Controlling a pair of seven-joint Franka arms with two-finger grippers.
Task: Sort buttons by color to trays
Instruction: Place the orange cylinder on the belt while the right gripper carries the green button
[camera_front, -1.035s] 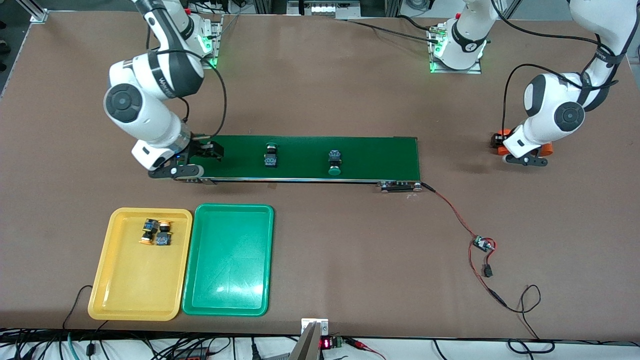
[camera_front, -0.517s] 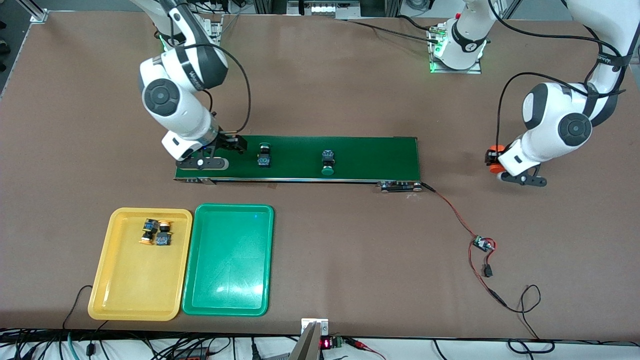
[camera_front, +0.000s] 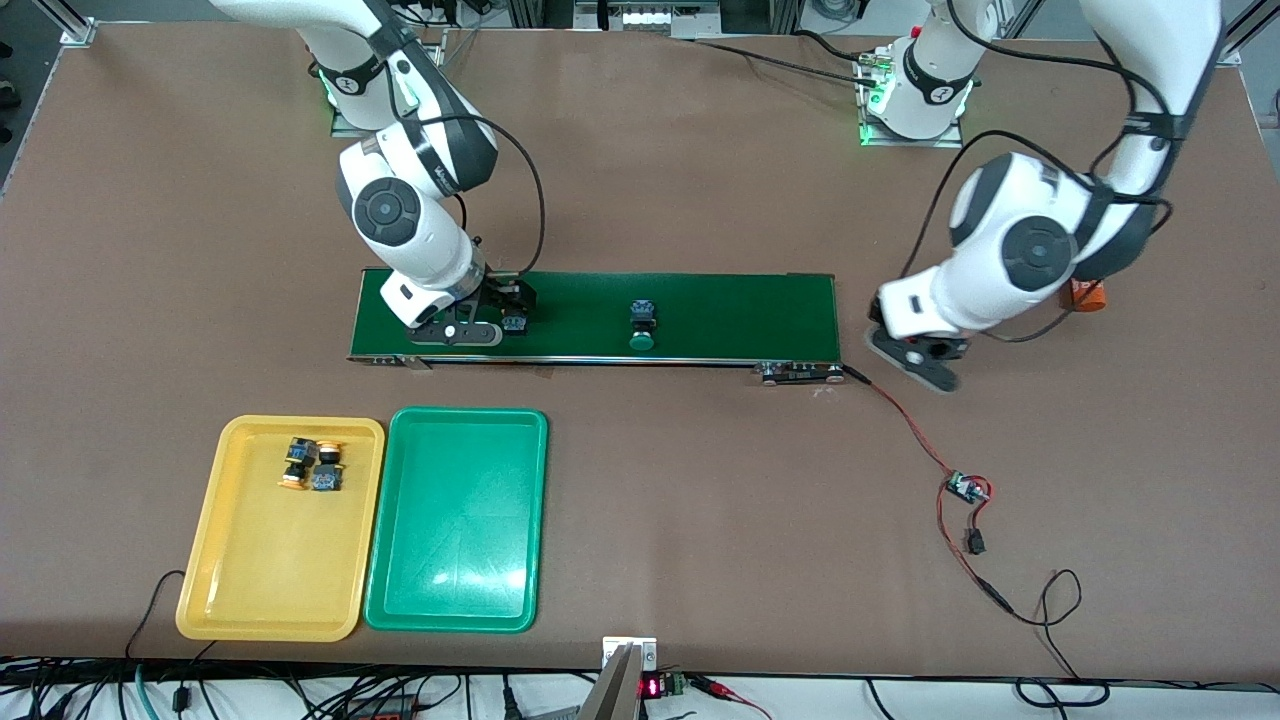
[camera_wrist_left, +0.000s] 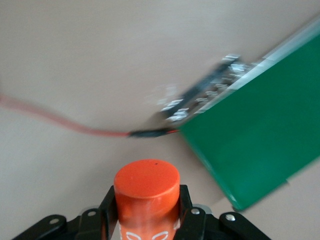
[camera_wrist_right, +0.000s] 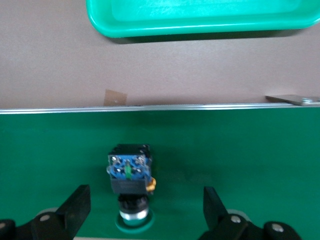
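On the conveyor belt (camera_front: 600, 315), frame centre: right gripper (camera_front: 497, 318) has slid along, jaws wide, now straddling a green button (camera_wrist_right: 129, 176). Left gripper (camera_front: 915, 355), clamping an orange cylinder (camera_wrist_left: 147, 192), has swung toward the belt's end. Green tray (camera_front: 458, 520) awaits.

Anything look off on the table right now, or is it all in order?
One oddity: the left gripper holds an orange cylinder, not a button, beside the conveyor belt end. Otherwise fine: right gripper, jaws open, straddles a green button lying on the belt.
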